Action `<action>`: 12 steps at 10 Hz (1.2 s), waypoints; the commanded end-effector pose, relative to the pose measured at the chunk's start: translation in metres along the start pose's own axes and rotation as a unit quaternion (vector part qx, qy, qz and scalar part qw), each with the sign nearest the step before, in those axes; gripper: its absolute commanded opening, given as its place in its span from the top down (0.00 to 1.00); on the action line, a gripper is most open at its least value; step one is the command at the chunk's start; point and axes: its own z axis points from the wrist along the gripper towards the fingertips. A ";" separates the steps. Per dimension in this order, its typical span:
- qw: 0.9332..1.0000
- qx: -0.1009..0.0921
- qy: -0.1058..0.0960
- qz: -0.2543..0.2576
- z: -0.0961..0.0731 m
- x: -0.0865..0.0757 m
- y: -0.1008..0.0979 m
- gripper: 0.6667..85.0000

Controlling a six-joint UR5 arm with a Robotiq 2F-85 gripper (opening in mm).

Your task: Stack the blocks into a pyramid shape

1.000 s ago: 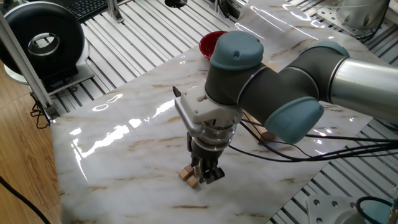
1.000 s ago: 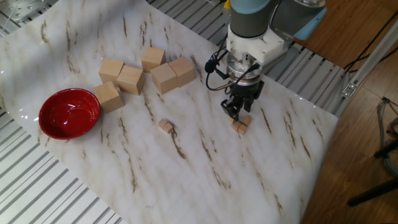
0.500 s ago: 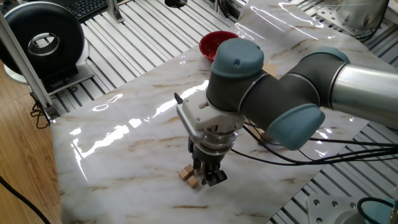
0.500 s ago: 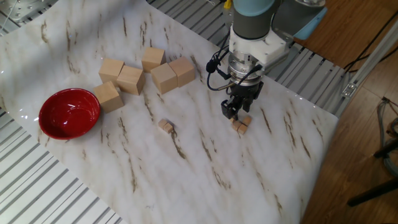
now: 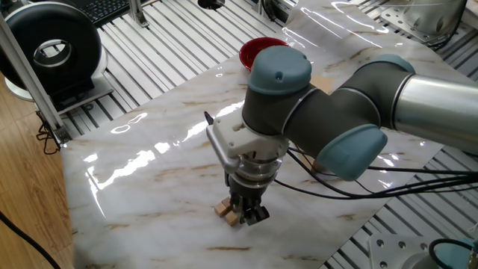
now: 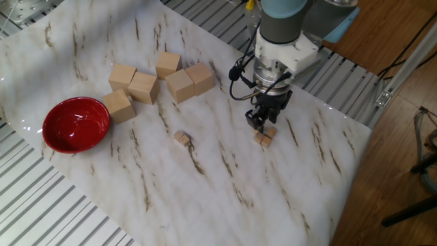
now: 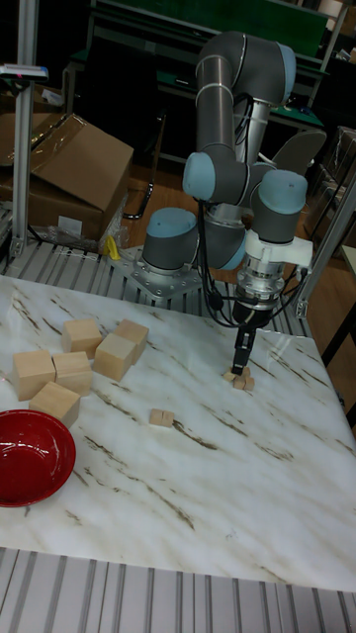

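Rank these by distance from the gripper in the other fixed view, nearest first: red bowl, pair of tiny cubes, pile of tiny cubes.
1. Pile of tiny cubes, directly under the gripper.
2. Pair of tiny cubes, mid-table.
3. Red bowl, far edge.

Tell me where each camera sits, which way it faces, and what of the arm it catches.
One fixed view: high beside the table, facing the gripper over the small cubes; forearm and wrist show.
The other fixed view: high on the opposite side, looking down at the big blocks and red bowl; wrist only.
Tall fixed view: in front, facing the whole arm.
All share gripper and cubes.
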 end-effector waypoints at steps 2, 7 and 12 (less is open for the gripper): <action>1.000 -0.001 -0.006 0.008 -0.005 -0.003 -0.001 0.47; 1.000 0.019 0.006 -0.020 -0.005 0.004 -0.017 0.46; 0.999 0.037 0.012 -0.030 -0.003 0.001 -0.025 0.45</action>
